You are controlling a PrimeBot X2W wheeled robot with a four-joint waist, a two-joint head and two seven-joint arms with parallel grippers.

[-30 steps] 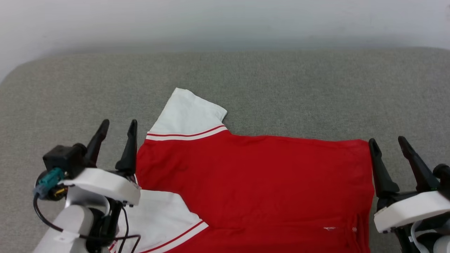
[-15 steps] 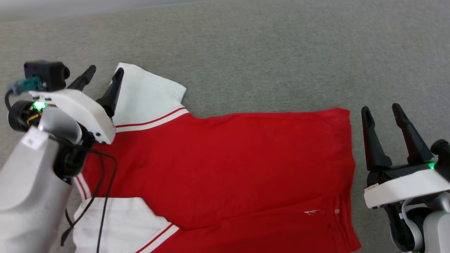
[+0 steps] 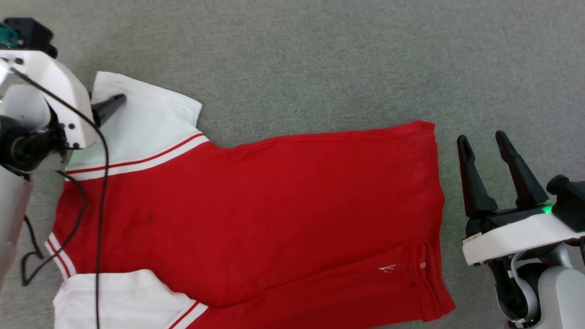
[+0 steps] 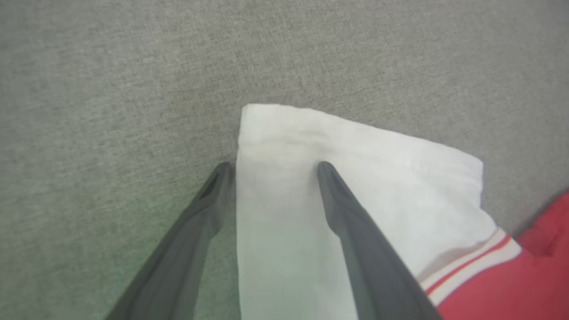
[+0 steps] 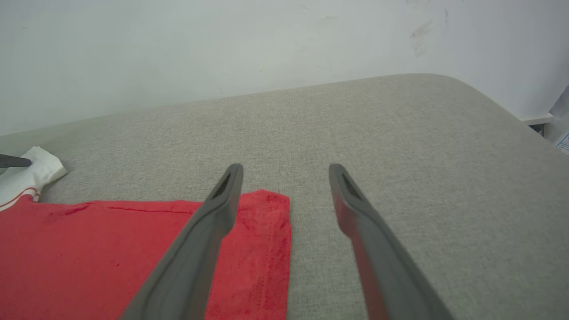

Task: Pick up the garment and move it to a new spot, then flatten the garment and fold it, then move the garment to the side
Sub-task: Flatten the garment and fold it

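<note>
both grippers open, nothing held

garment lies spread flat on the grey cushion, well short of its far edge. left gripper is spread wide over the far white sleeve corner, gripping nothing. right gripper gapes empty just off the hem.

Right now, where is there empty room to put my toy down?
The grey fabric surface is bare beyond the far edge of the red jersey, all the way across. There's a thin bare strip between its hem and the right gripper. It's crowded at the left, where the left gripper hangs open over the white sleeve.
</note>
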